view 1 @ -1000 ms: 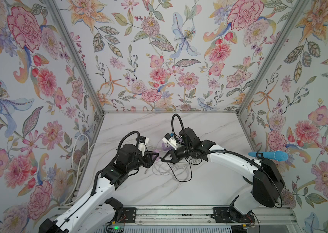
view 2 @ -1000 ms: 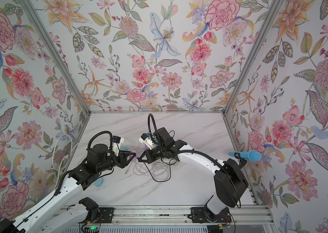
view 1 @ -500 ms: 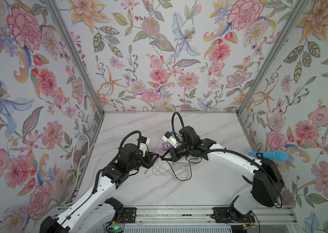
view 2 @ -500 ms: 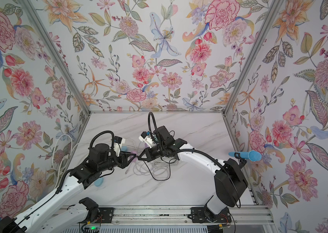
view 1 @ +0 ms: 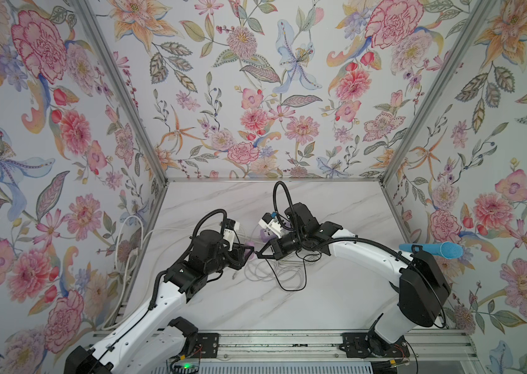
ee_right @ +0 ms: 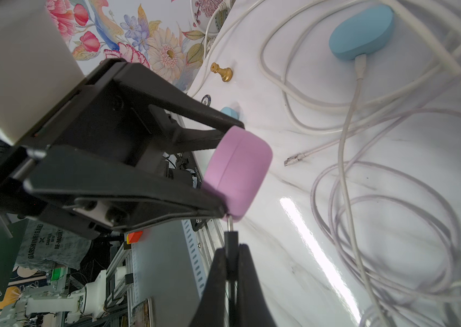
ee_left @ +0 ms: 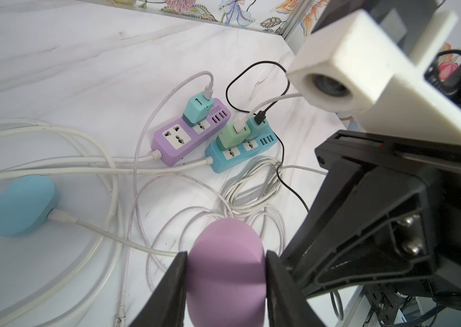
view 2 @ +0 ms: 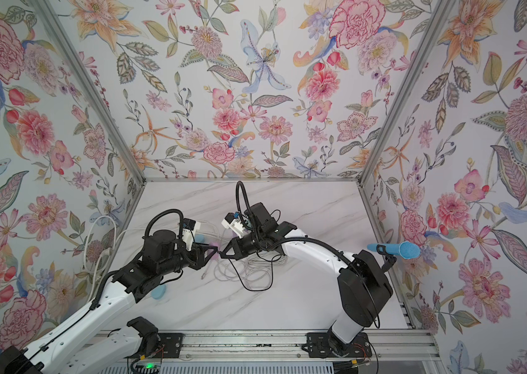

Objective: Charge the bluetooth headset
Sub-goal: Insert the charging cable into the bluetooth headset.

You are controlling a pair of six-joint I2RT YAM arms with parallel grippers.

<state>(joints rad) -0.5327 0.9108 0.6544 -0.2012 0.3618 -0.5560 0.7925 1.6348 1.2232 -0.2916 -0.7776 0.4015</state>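
The bluetooth headset's purple case point(ee_left: 226, 269) is clamped between the fingers of my left gripper point(ee_left: 225, 254) and held above the table. My right gripper point(ee_right: 232, 250) is shut on a black cable plug point(ee_right: 231, 237). The plug's metal tip meets the lower edge of the purple case point(ee_right: 237, 170); I cannot tell how far it is in. In both top views the left gripper point(view 1: 249, 254) and right gripper point(view 1: 260, 254) meet tip to tip at mid-table. The black cable point(ee_left: 254, 66) runs to a teal charger point(ee_left: 257, 124) on the blue power strip point(ee_left: 237, 154).
A blue case point(ee_left: 21, 205) lies on the marble table with a white cable plugged in. A purple power strip point(ee_left: 186, 136) stands beside the blue one. White cable coils point(view 1: 271, 273) lie under the grippers, with a loose plug point(ee_right: 294, 162). A gold pawn point(ee_right: 222, 72) stands near the left wall.
My left gripper has edged a little toward the right gripper with the purple case. Both grips are unchanged.
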